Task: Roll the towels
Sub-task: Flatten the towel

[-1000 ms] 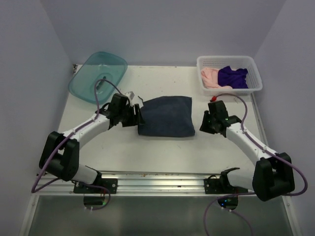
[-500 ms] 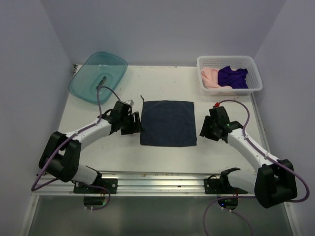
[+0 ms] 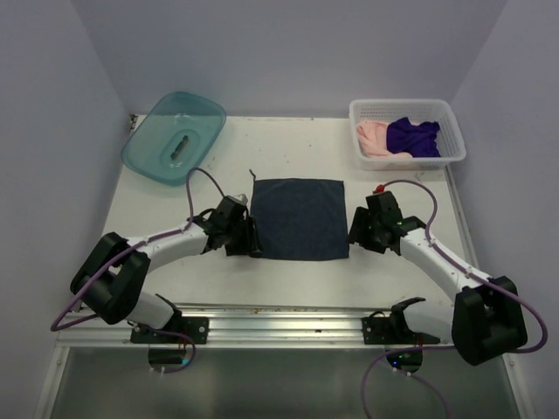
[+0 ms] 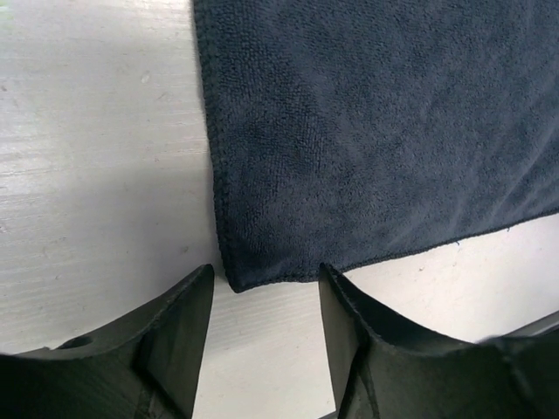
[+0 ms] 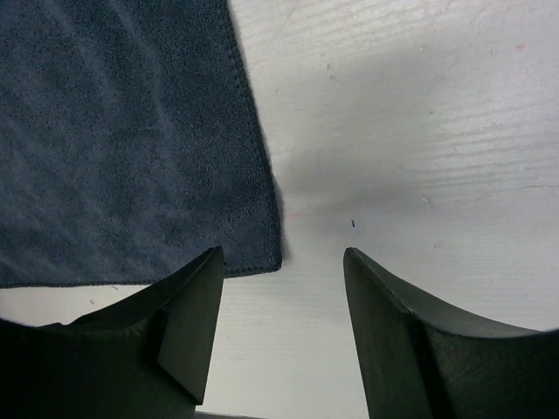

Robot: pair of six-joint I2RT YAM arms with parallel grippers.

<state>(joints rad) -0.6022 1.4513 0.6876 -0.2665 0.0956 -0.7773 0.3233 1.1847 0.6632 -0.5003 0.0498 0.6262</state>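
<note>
jaws shifted nearer — towel [image 3: 299,218] flat, shifted nearer and straightened.

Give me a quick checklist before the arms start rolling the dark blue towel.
1. Dark blue towel lies flat, unwrinkled: ok.
2. Left end effector open at the near left corner: ok.
3. Right end effector open at the near right corner: ok.
4. End effectors low enough to pinch the edge: cannot tell.
5. Pink towel and purple towel out of the way in the white basket: ok.
</note>
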